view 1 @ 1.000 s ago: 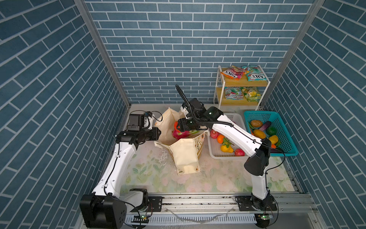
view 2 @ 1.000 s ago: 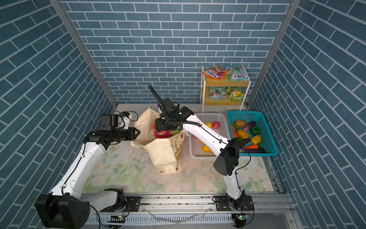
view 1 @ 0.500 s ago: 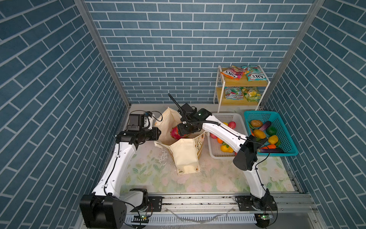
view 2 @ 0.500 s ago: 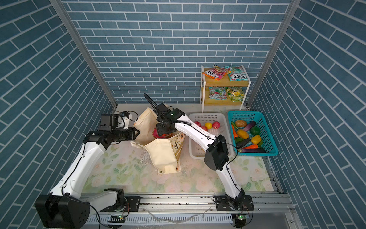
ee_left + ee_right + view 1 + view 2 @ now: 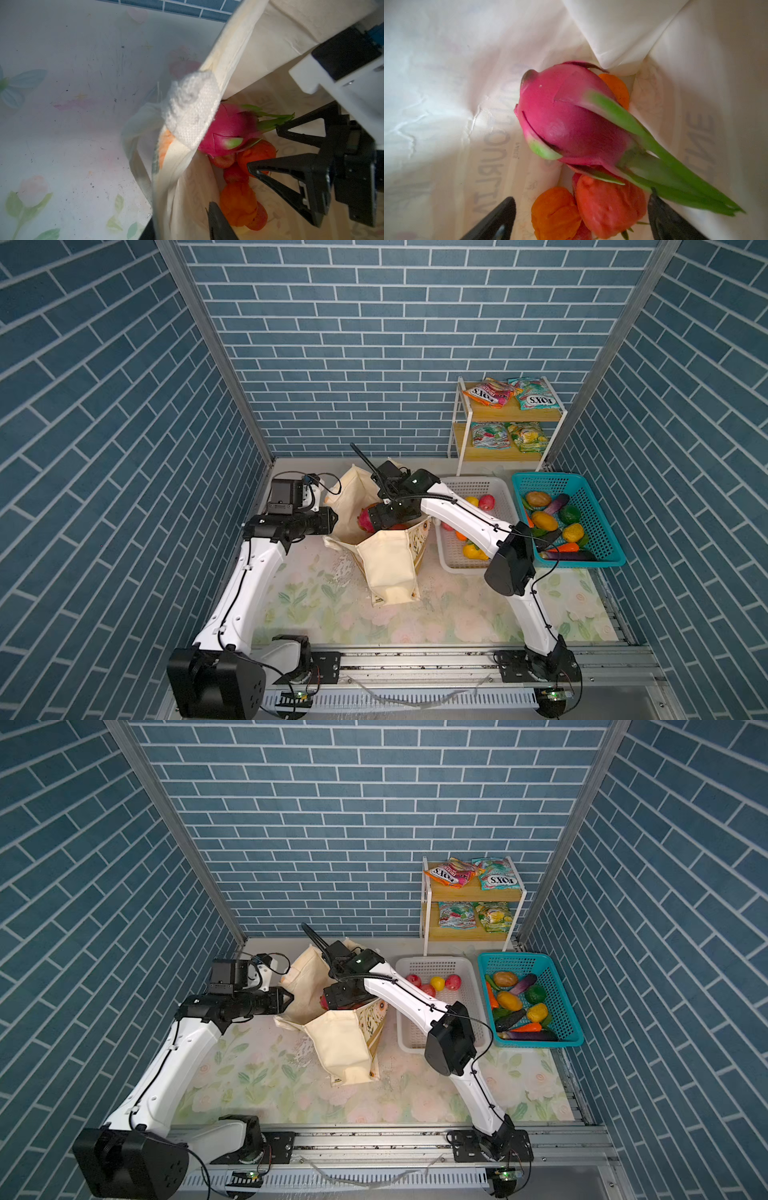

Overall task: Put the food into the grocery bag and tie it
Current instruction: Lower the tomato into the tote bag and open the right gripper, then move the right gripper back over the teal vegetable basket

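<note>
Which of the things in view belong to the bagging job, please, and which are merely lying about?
Part of the job:
grocery bag
dragon fruit, already inside it
loose fruit
vegetables
snack packets

Just lying about, only holding or bearing things:
white basket
teal basket
shelf
flowered tablecloth

The grocery bag (image 5: 390, 568) is showing cream canvas, with a floral print along its side. Inside the bag, the dragon fruit (image 5: 571, 124) is glowing magenta with green-tipped scales, and an orange piece (image 5: 554, 209) and a red piece (image 5: 608, 205) are showing too. Beside the bag, a white basket (image 5: 469, 480) is sitting, with a teal basket (image 5: 544, 475) beyond. Under the bag, the bench (image 5: 316, 601) is wearing pale pastel flowers.
</note>
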Controlling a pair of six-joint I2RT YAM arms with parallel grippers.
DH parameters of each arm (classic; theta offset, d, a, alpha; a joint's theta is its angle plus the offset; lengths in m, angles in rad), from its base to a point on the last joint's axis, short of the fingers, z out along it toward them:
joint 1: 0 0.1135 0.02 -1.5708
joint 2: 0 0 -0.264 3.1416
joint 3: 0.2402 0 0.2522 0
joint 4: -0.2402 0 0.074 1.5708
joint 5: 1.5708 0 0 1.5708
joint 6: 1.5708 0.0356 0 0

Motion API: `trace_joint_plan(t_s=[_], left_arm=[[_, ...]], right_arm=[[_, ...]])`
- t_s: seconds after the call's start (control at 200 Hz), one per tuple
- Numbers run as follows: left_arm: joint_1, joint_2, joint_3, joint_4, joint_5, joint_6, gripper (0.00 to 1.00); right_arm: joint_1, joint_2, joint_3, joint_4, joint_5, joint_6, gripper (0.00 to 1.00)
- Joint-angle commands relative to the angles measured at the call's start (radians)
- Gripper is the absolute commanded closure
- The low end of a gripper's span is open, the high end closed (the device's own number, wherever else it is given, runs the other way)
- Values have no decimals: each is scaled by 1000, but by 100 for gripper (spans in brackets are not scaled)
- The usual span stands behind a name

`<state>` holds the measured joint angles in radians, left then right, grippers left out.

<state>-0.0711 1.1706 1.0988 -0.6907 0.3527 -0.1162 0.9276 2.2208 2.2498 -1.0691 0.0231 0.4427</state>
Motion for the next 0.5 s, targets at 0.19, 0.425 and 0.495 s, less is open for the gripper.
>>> trace_joint_plan(t_s=[0.19, 0.425, 0.495], left_arm=[[-10, -6, -5, -15, -5, 9, 64], [-12, -10, -4, -18, -7, 10, 64], [-12, -13, -4, -18, -7, 10, 64]], right_arm=[[6, -243, 44, -20, 174, -72, 1], [-1, -490, -153, 117, 561, -206, 1], [-14, -571, -266, 194, 672, -221, 1]])
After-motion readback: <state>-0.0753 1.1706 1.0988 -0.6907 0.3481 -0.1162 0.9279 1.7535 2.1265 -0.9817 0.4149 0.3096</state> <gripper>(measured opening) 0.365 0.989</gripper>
